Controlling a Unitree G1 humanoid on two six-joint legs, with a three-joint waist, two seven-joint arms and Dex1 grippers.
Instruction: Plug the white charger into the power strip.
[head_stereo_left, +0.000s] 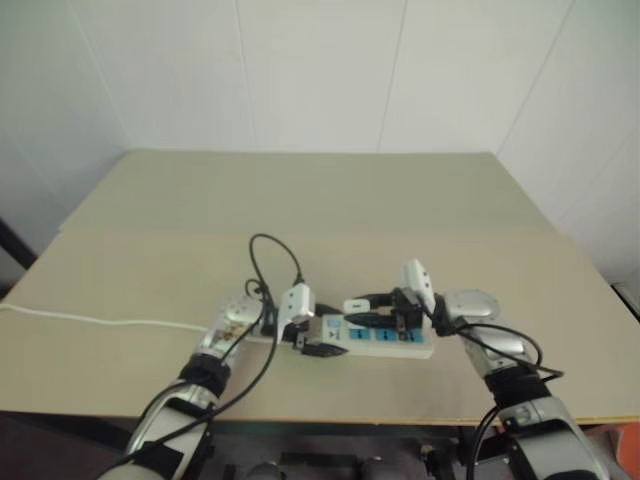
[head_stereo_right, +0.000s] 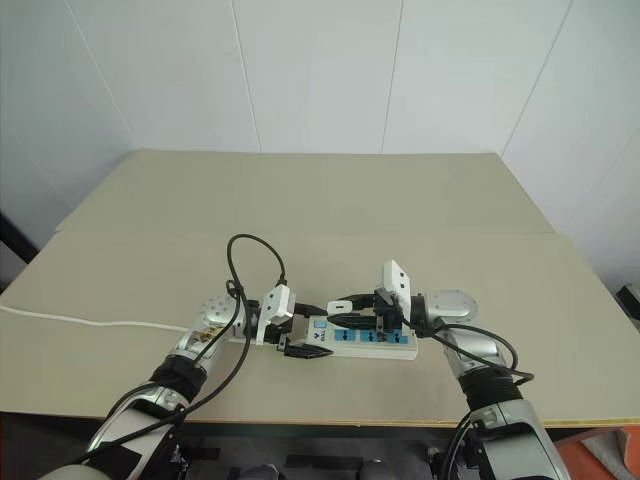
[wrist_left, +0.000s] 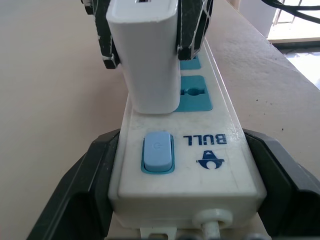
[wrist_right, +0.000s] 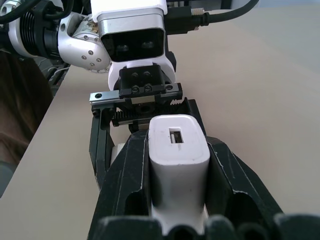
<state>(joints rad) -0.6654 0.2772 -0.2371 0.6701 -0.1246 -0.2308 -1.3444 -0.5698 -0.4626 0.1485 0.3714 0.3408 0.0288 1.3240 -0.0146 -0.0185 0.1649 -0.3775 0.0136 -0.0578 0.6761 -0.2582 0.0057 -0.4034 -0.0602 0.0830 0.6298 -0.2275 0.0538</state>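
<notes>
Charger held just over strip, both grippers engaged.
Right gripper (wrist_right: 177, 200) clamps the white charger (wrist_left: 145, 55); left gripper (wrist_left: 185, 190) grips the power strip (wrist_left: 200, 155) end; charger not yet plugged in.

The power strip (wrist_left: 200, 150) bears one brand word — "BULL" — beside its blue switch (wrist_left: 157, 151).

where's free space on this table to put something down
The whole far half of the table, between the wall and the power strip, is bare, as is the right side beyond the right gripper. It is crowded mid-front: the left gripper clamps the strip, the right holds the white charger, and a cord crosses left.
</notes>
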